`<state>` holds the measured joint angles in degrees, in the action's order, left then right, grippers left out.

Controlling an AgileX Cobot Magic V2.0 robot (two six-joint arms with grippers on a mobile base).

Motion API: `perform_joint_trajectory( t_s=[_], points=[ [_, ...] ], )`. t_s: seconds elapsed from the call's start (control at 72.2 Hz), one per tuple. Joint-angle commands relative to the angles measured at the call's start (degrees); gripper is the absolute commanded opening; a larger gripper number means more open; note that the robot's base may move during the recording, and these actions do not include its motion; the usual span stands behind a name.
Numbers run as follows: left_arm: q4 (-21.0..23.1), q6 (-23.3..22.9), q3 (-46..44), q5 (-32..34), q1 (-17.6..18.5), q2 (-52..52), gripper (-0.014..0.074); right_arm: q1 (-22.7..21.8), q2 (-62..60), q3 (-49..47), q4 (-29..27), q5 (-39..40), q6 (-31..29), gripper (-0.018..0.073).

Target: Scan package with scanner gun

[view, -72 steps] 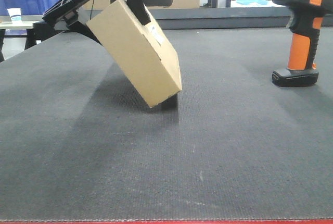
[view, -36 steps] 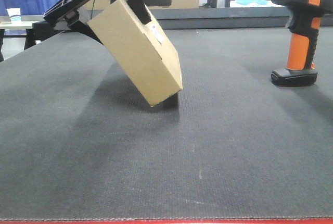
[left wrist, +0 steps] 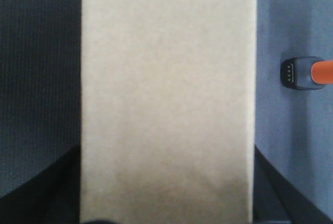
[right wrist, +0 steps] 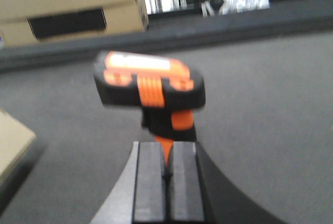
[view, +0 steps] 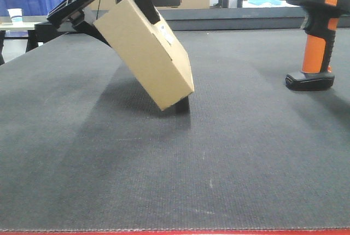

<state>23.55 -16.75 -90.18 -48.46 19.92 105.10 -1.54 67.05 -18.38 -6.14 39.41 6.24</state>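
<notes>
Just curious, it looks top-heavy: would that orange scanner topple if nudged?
Probably: the scanner gun stands upright on a small foot, its bulky head overhanging. It looks rigid, and the textured mat likely resists sliding, favouring a tip.

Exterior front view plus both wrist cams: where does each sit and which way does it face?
Exterior front: low at table edge, facing across; left gripper clamps tilted package, scanner gun stands apart.
Left wrist: looks along package face; its fingers at lower corners.
Right wrist: behind shut right gripper, facing scanner gun.
Shared: scanner gun in all three.
</notes>
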Motion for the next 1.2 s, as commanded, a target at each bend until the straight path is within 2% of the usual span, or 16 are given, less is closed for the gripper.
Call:
perform_joint_trajectory(
  t_s=[0.0,0.388,0.678,1.191],
  points=[
    [0.93,-0.35,-0.27,0.94,0.42,-0.55,-0.0111,0.01,4.55,-0.46,1.41,6.11,0.78,-0.0161],
    [0.93,-0.35,-0.27,0.94,0.42,-0.55,-0.0111,0.01,19.68,-7.67,3.2,14.73,0.93,-0.0161],
    [0.93,-0.35,-0.27,0.94,0.42,-0.55,-0.0111,-0.09,25.13,-8.59,1.89,17.16,0.93,-0.0161],
    [0.93,-0.35,-0.14,0.96,0.42,-0.19,-0.0111,-0.09,30.45,-14.33,1.8,14.0,1.19,-0.0161]
  ],
)
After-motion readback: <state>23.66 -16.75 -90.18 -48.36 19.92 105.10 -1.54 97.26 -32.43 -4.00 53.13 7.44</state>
